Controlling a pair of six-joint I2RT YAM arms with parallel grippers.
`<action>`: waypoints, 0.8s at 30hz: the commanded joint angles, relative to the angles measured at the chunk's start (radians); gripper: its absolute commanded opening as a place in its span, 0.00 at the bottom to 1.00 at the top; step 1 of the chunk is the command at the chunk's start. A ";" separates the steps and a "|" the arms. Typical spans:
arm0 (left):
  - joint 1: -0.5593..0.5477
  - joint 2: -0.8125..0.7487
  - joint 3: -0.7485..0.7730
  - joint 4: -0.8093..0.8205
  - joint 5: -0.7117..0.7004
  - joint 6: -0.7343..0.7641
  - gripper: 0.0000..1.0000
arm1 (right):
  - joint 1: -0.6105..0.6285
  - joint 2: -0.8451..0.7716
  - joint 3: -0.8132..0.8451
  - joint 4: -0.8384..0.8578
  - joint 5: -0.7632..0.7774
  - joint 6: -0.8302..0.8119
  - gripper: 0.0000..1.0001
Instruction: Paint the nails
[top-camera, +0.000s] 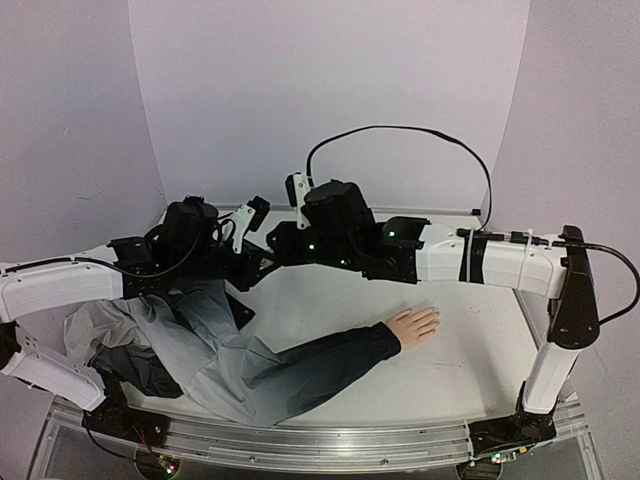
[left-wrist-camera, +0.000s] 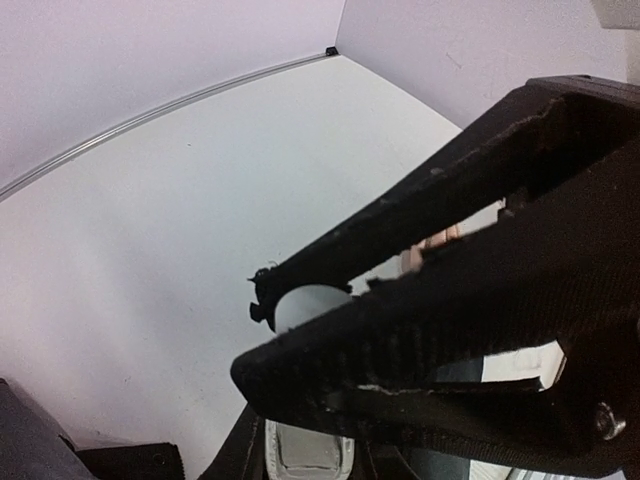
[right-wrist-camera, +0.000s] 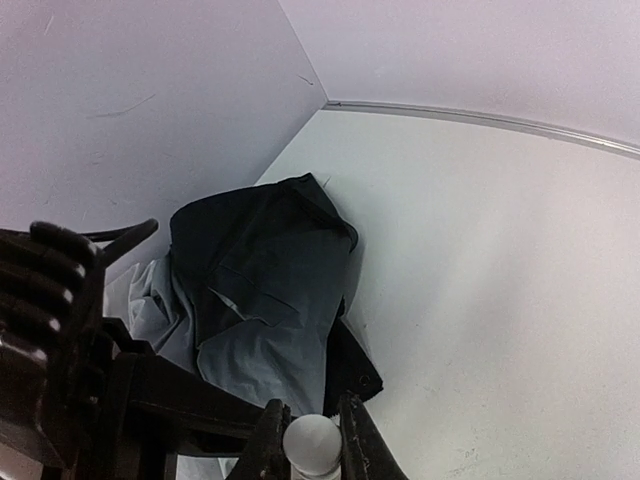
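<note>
White tabletop (top-camera: 470, 370). A grey-and-dark jacket (top-camera: 190, 350) is heaped at the left, with one dark sleeve (top-camera: 330, 355) stretched rightward and ending in the peach mannequin hand (top-camera: 413, 326), digits spread. Both arms meet over the back left. The left fingers (left-wrist-camera: 430, 195) are nearly together, clamped on a pale cylinder (left-wrist-camera: 305, 300) at their tips. The right fingers (right-wrist-camera: 358, 450) pinch a small white bottle (right-wrist-camera: 312, 440), round top showing. The nails (top-camera: 435, 317) lie right of centre, well apart from both sets of fingers, too small to read.
</note>
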 joint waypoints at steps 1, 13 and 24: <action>0.058 -0.089 -0.020 0.055 -0.061 0.010 0.00 | 0.012 -0.104 -0.018 -0.059 -0.115 -0.082 0.33; 0.067 -0.157 -0.045 0.059 0.623 0.102 0.00 | -0.258 -0.348 -0.419 0.348 -0.883 -0.095 0.78; 0.059 -0.024 0.089 0.071 1.077 0.041 0.00 | -0.212 -0.287 -0.423 0.662 -1.250 -0.012 0.65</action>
